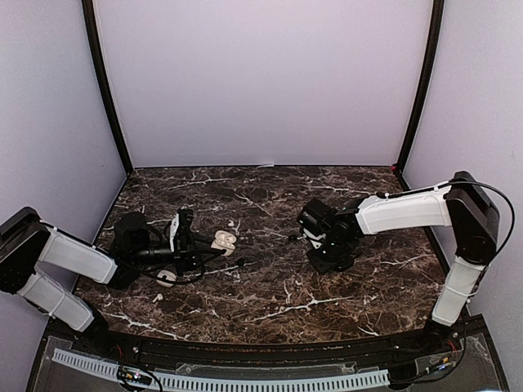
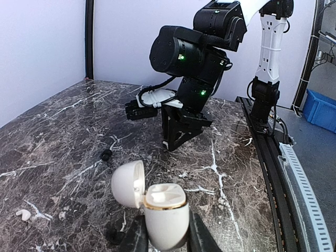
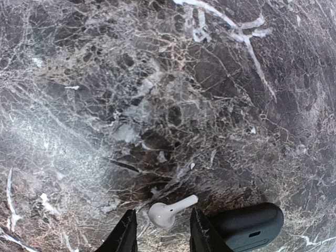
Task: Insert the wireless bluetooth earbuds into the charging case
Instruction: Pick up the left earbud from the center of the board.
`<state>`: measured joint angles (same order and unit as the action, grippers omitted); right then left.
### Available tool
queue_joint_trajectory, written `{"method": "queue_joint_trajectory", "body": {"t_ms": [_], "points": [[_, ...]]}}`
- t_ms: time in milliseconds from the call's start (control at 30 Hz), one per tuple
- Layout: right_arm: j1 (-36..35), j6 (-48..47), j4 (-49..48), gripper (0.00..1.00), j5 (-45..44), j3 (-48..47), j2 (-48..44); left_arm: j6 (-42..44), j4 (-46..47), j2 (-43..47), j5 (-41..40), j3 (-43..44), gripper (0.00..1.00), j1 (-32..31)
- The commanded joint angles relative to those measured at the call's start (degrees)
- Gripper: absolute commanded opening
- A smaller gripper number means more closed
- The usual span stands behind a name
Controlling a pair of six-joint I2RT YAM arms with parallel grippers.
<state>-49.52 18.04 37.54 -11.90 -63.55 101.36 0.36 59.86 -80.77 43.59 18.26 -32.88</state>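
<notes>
On the left, my left gripper point(image 2: 164, 237) is clenched on the white charging case point(image 2: 165, 212), which stands upright between the fingers with its lid swung open to the left. A loose earbud point(image 2: 22, 213) lies on the table point(image 2: 63, 126), well off to that gripper's left.

On the right, my right gripper point(image 3: 164, 233) is down at the marble with its jaws apart, and the white earbud point(image 3: 167, 211) lies on its side between them, bulb towards the left finger and stem slanting towards the right one. I see nothing pinched yet. A dark case point(image 3: 247, 227) sits just outside the right finger.

I judge the earbud almost weightless, stiff, glossy and rounded, so it will likely squirt out of a crooked squeeze. I would take it across the bulb, leaving the stem free.

Only the right wrist view shows the earbud, since the gripper hides it from above. Only the left wrist view shows the case's wells, which look empty. The top view shows the two arms well apart.
</notes>
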Motion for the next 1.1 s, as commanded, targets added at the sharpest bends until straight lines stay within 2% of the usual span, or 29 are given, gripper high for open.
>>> {"method": "queue_joint_trajectory", "body": {"t_ms": [0, 67, 467, 1067], "points": [[-0.7, 0.3, 0.3, 0.33, -1.5, -1.2, 1.4, 1.1, -0.2, 1.3, -0.1, -0.2, 0.16, 0.2], [-0.8, 0.9, 1.2, 0.31, -2.3, -3.0, 1.9, 1.3, -0.3, 1.4, -0.1, -0.2, 0.16, 0.2], [-1.5, 2.7, 3.9, 0.30, -3.9, -4.2, 3.8, 1.6, -0.5, 1.0, 0.1, 0.1, 0.16, 0.2], [-2.1, 10.3, 3.0, 0.30, -4.6, -2.0, 3.7, 1.6, -0.2, 0.9, 0.4, 0.2, 0.16, 0.2]]}}
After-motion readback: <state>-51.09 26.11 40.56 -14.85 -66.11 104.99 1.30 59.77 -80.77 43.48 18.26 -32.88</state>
